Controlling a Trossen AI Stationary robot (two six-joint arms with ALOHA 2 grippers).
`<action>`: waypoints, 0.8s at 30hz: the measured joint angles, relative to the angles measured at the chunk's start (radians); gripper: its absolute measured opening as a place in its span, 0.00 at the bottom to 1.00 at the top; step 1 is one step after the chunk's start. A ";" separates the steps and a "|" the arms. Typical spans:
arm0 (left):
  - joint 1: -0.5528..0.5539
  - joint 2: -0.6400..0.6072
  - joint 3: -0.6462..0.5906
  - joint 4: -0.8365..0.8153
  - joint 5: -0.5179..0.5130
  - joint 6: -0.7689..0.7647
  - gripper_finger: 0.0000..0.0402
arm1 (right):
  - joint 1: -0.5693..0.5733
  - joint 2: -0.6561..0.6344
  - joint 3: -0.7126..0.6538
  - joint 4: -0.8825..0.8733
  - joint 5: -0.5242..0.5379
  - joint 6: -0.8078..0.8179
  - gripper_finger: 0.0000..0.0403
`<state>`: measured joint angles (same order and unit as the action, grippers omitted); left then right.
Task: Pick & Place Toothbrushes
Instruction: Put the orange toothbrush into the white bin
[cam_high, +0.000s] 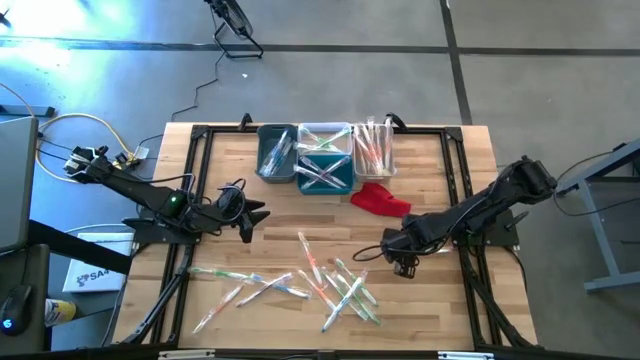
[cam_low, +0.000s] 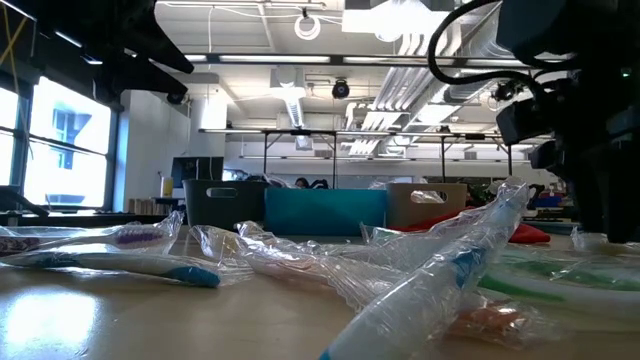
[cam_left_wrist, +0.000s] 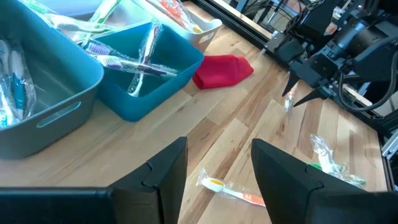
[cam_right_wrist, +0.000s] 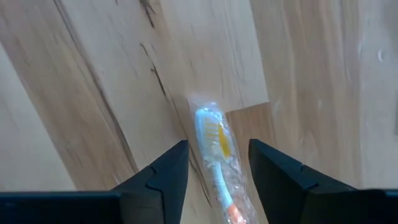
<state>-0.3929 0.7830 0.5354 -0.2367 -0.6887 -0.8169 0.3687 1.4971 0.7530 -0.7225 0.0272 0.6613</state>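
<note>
Several wrapped toothbrushes (cam_high: 335, 290) lie scattered on the near half of the wooden table (cam_high: 440, 190). One with an orange handle and yellow bristles (cam_right_wrist: 213, 140) lies flat on the wood, directly below my right gripper (cam_right_wrist: 217, 152). That gripper points down and is open, with a finger on either side of the brush head, clear of it. In the high view it hangs at the table's right (cam_high: 400, 265). My left gripper (cam_left_wrist: 217, 149) is open and empty above the table's left part (cam_high: 258, 215), facing the bins.
At the far middle stand a grey bin (cam_high: 277, 152), a teal bin (cam_high: 325, 165) and a white bin (cam_high: 373, 148), each holding toothbrushes. A red cloth (cam_high: 380, 198) lies just in front of them. Black frame rails (cam_high: 195, 170) run along the table's left and right sides.
</note>
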 joint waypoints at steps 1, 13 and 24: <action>0.000 0.000 0.000 0.000 0.000 0.000 0.44 | 0.000 0.000 -0.003 0.003 0.000 0.000 0.40; 0.000 0.000 0.000 -0.003 0.000 0.000 0.44 | 0.000 0.001 -0.064 0.142 0.025 0.055 0.40; 0.000 0.000 0.000 -0.003 0.000 0.000 0.44 | 0.005 -0.001 -0.080 0.160 0.037 0.077 0.39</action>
<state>-0.3929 0.7830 0.5354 -0.2394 -0.6886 -0.8169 0.3733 1.4960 0.6728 -0.5623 0.0638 0.7378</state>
